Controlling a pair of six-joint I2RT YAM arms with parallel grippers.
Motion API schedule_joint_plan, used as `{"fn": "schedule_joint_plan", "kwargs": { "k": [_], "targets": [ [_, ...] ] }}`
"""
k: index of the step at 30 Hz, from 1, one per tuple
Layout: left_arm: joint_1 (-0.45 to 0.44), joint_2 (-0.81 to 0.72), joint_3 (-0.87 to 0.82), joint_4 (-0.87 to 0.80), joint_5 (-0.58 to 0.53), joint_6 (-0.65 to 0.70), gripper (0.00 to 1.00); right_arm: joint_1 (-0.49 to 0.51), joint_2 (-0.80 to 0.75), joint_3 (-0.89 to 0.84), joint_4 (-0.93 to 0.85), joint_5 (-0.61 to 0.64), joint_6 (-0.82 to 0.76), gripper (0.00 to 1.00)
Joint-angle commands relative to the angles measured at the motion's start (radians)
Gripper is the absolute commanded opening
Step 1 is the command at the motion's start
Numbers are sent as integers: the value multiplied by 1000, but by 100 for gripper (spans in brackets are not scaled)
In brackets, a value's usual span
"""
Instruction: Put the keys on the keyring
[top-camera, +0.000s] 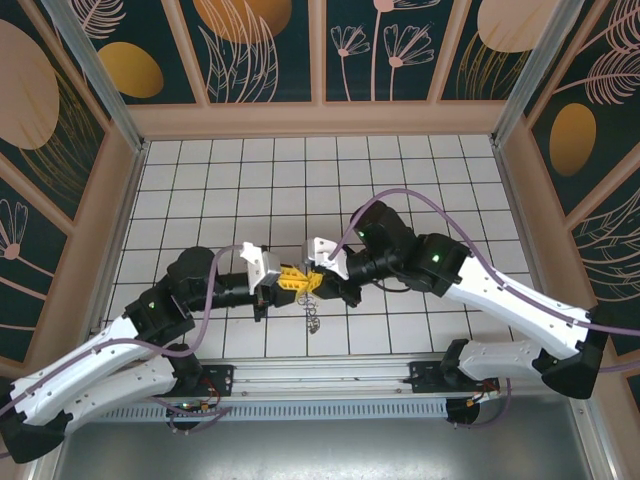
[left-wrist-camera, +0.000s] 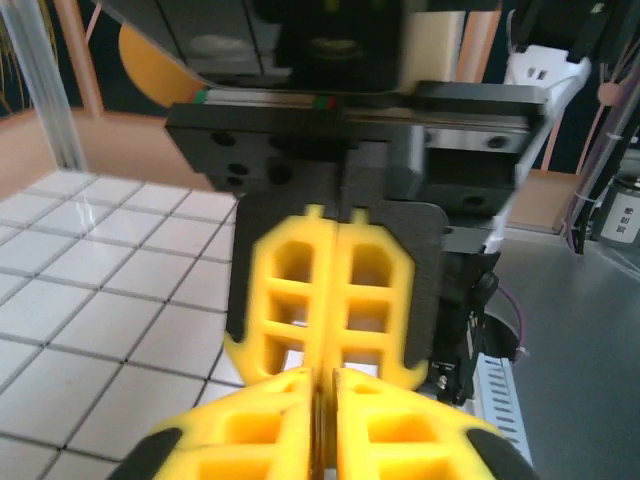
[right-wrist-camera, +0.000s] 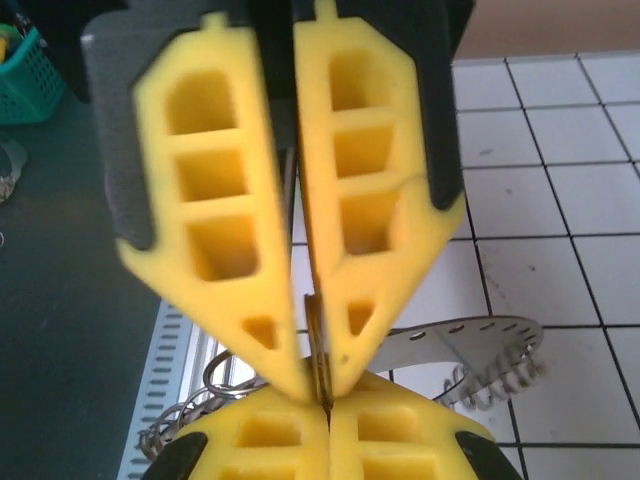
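Logging my left gripper (top-camera: 289, 279) and right gripper (top-camera: 311, 274), the left still closing, the right clamped tight, tips touching; keyring (top-camera: 312, 316) dangling beneath, holder unclear.

Right gripper (right-wrist-camera: 325, 415): yellow latticed plastic fingers pressed together at bottom edge. Left gripper (right-wrist-camera: 318, 385) faces it, tips touching, closing on a thin metal strip (right-wrist-camera: 317, 345). Behind the tips: flat grey perforated keyring (right-wrist-camera: 480, 345), frilly wire edge, against the white tiled tabletop (right-wrist-camera: 580, 200).

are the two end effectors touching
Touching: the right wrist view shows the left end effector meeting the right end effector tip to tip, no gap.
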Motion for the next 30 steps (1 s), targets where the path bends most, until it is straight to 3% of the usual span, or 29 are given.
{"fn": "schedule_joint_plan", "kwargs": {
  "k": [1,5,9,11,15,19,26,30],
  "targets": [
    [-8,14,23,-71,12,54,1,2,2,49,-5,-4,-27,0],
    [-6,-2,3,-61,0,48,1,2,-28,39,19,-34,-22,0],
    [-7,-15,-11,-63,-1,47,18,2,-44,39,24,-54,-22,0],
    [-8,-17,-11,-72,-6,52,20,2,-38,43,16,-53,-25,0],
    [-6,-16,-7,-83,-10,59,15,2,-30,45,11,-56,-28,0],
    [-8,-24,-19,-53,-3,50,0,2,-30,43,19,-60,-23,0],
    [-7,-85,-72,107,23,-37,0,3,-51,13,41,-34,-15,0],
    [-7,-167,-141,299,39,-142,0,3,-85,-28,85,-54,9,13]
  ]
}}
